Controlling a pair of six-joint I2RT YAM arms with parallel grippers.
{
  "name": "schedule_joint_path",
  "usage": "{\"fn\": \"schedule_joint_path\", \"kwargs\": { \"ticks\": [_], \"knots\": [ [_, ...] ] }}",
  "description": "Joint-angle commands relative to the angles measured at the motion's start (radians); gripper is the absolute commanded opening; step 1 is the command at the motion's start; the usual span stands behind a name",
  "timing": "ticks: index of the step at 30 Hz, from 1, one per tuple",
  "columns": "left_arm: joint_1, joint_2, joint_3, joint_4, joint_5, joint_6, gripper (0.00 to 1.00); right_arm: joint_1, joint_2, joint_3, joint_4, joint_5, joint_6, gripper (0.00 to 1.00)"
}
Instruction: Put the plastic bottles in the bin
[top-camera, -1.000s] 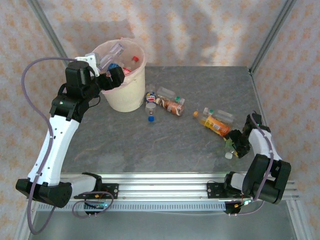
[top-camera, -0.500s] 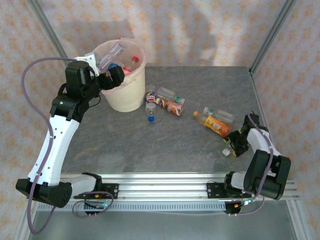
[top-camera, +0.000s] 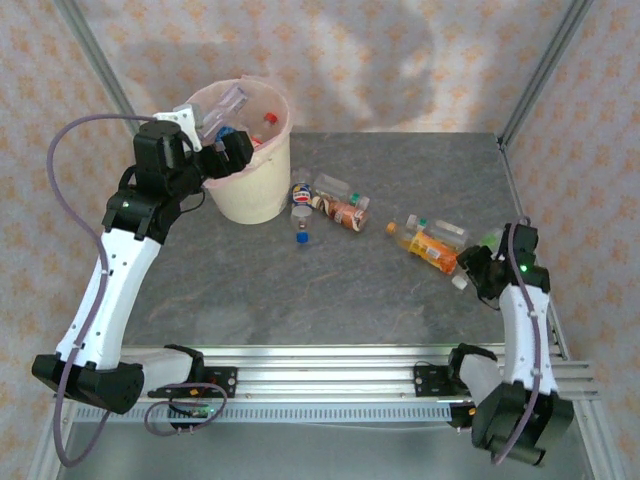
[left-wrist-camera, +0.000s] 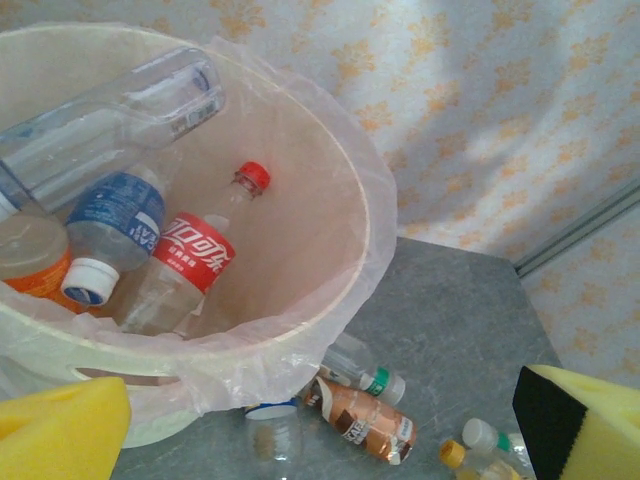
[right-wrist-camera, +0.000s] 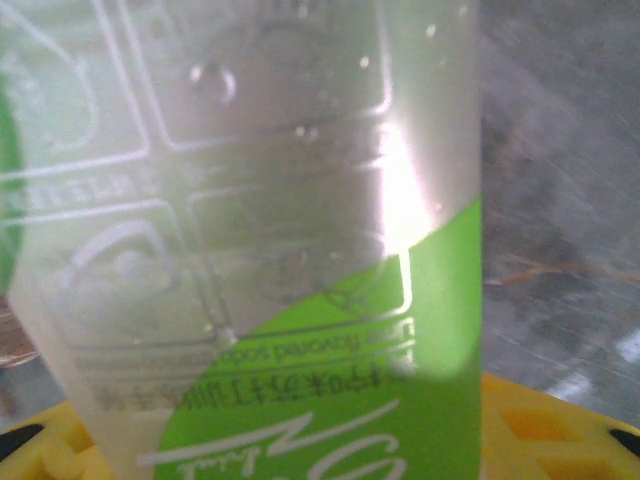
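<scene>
The cream bin (top-camera: 250, 195) with its pink liner stands at the back left. It holds a red-labelled bottle (left-wrist-camera: 195, 255), a blue-labelled one (left-wrist-camera: 115, 215) and a large clear one (left-wrist-camera: 110, 120). My left gripper (top-camera: 215, 150) hangs open over the bin's near rim (left-wrist-camera: 370, 230), and nothing sits between its yellow pads (left-wrist-camera: 60, 430). My right gripper (top-camera: 482, 262) is shut on a clear green-labelled bottle (right-wrist-camera: 300, 300), held above the table at the right. On the table lie a brown-labelled bottle (top-camera: 348, 213), a blue-labelled bottle (top-camera: 300, 195) and an orange bottle (top-camera: 430, 248).
A clear bottle with a green cap (top-camera: 335, 187) lies right of the bin. Another clear bottle (top-camera: 447, 231) lies by the orange one. Metal frame posts (top-camera: 540, 70) stand at the table's back corners. A rail (top-camera: 330, 365) runs along the near edge.
My right gripper has closed on the green-labelled bottle and lifted it off the table, moving away from the near edge. The left arm has stayed over the bin.
</scene>
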Motion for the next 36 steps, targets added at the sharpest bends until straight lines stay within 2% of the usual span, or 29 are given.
{"fn": "schedule_joint_path", "kwargs": {
  "ticks": [1,3,7,13,18,23,28,31,36],
  "knots": [
    [-0.028,-0.002,-0.010,0.062,0.033,-0.032,1.00,0.016,-0.087,0.029,0.082,-0.149,-0.020,0.44],
    [-0.053,0.006,-0.009,0.077,0.055,-0.042,1.00,0.043,-0.128,0.037,0.149,-0.203,-0.018,0.43],
    [-0.114,0.038,0.004,0.099,0.084,-0.054,1.00,0.158,-0.155,0.059,0.248,-0.210,-0.020,0.43],
    [-0.218,0.122,0.043,0.127,0.134,-0.079,1.00,0.398,-0.107,0.073,0.429,-0.157,-0.019,0.44],
    [-0.307,0.201,0.105,0.139,0.185,-0.085,1.00,0.599,0.015,0.156,0.487,-0.066,-0.086,0.44],
    [-0.373,0.270,0.187,0.095,0.199,-0.050,1.00,0.740,0.169,0.267,0.513,-0.029,-0.133,0.44],
    [-0.387,0.301,0.198,0.091,0.238,-0.035,1.00,0.823,0.280,0.359,0.519,-0.016,-0.161,0.44],
    [-0.392,0.321,0.209,0.072,0.273,-0.024,1.00,0.846,0.318,0.384,0.540,-0.030,-0.160,0.44],
    [-0.392,0.354,0.223,0.040,0.272,-0.012,1.00,0.878,0.349,0.407,0.571,-0.046,-0.147,0.44]
  ]
}}
